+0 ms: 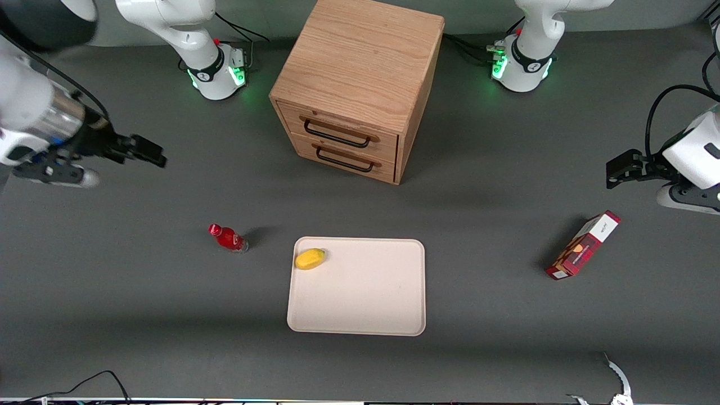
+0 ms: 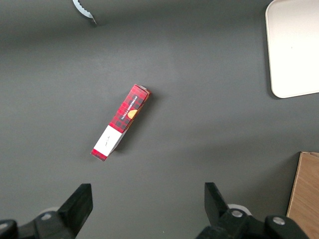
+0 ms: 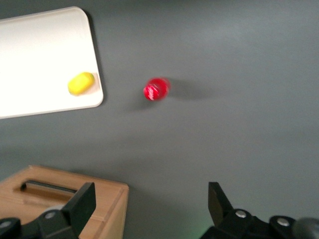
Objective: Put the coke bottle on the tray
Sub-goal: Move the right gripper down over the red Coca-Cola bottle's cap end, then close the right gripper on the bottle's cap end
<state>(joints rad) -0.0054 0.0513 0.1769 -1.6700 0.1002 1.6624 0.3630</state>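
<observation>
The coke bottle (image 1: 228, 238), small and red with a red cap, stands on the grey table beside the tray (image 1: 360, 304), toward the working arm's end. It also shows in the right wrist view (image 3: 156, 89), seen from above. The cream tray (image 3: 35, 59) holds a yellow fruit (image 1: 310, 259) near one corner (image 3: 81, 83). My gripper (image 1: 147, 151) hangs high above the table, farther from the front camera than the bottle and well apart from it. Its fingers (image 3: 82, 201) stand wide apart and hold nothing.
A wooden drawer cabinet (image 1: 357, 84) with two drawers stands farther from the front camera than the tray. A red and white carton box (image 1: 584, 245) lies toward the parked arm's end of the table.
</observation>
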